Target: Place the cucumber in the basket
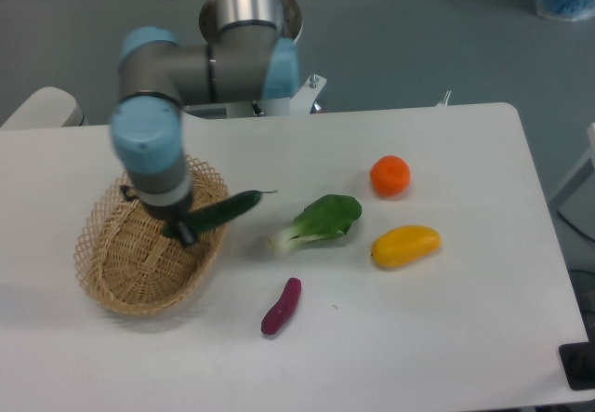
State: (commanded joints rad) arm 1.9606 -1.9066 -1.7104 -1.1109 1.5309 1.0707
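The tan wicker basket lies at the left of the white table. The dark green cucumber is held nearly level over the basket's right rim, one end sticking out to the right past the rim. My gripper is over the basket and shut on the cucumber's left end. The arm's blue wrist hides most of the fingers.
A bok choy lies right of the basket. A purple vegetable lies in front of it. An orange and a yellow mango lie further right. The arm's base stands at the table's back edge.
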